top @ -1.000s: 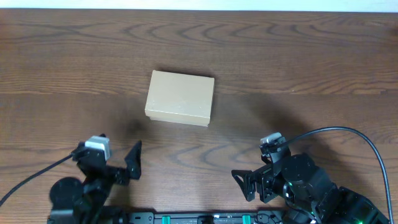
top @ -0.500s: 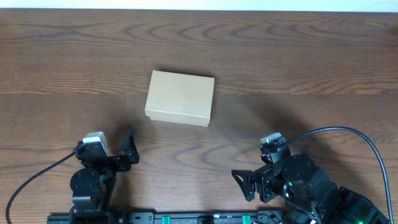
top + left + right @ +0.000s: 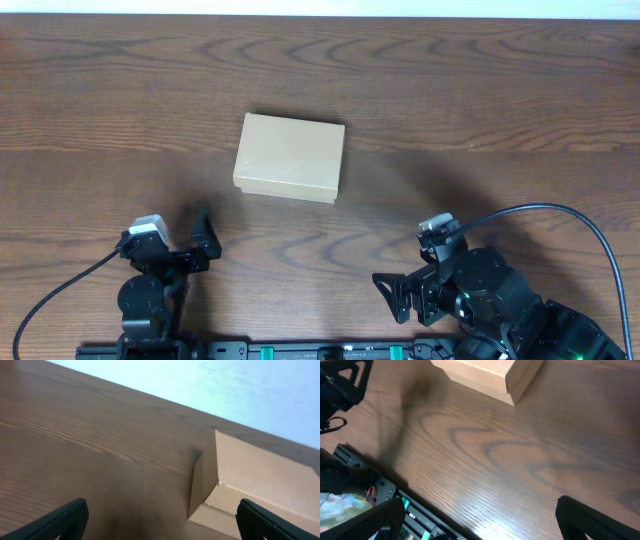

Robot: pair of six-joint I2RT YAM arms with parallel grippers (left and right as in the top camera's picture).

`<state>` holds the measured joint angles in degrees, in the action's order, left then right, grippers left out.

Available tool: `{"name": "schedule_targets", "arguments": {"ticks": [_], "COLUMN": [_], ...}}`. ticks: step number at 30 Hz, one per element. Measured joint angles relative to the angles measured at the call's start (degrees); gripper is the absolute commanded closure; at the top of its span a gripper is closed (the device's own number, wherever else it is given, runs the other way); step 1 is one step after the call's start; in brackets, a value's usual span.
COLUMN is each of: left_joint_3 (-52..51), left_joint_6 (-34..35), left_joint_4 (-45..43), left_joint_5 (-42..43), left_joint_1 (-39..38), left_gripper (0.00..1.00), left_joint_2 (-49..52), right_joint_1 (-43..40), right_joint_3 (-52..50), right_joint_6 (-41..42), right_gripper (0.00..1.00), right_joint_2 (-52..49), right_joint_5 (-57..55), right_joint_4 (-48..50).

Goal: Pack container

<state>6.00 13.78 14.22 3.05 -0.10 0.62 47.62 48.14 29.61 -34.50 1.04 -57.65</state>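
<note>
The container (image 3: pixel 290 157) is a small tan cardboard box with its lid shut, lying flat on the wooden table near the middle. It shows at the right of the left wrist view (image 3: pixel 255 480) and at the top of the right wrist view (image 3: pixel 485 375). My left gripper (image 3: pixel 182 240) is open and empty at the front left, pointing forward past the left of the box and well short of it; its fingertips frame bare table in its own view (image 3: pixel 162 522). My right gripper (image 3: pixel 392 293) is open and empty at the front right, over bare wood (image 3: pixel 480 520).
The table's front edge carries a black rail with green parts (image 3: pixel 395 510). The left arm (image 3: pixel 340 382) shows at the top left of the right wrist view. A black cable (image 3: pixel 560 215) loops over the right arm.
My left arm has come down and turned, so its gripper now points more straight ahead and less to the right. The right arm and the box have not moved.
</note>
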Motion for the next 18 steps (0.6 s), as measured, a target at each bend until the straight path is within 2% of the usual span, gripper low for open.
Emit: {"name": "schedule_targets", "arguments": {"ticks": [18], "left_joint_3": [0.0], "left_joint_6": [-1.8], "left_joint_4": [-0.2], "left_joint_5": [-0.3], "left_joint_1": [0.0], "left_gripper": [0.05], "left_joint_2": [0.0], "right_joint_1": [0.0], "right_joint_3": [0.0], "right_joint_6": [0.0], "right_gripper": [0.01], "right_joint_2": [0.0], "right_joint_5": [0.0], "right_joint_4": [0.0]}}
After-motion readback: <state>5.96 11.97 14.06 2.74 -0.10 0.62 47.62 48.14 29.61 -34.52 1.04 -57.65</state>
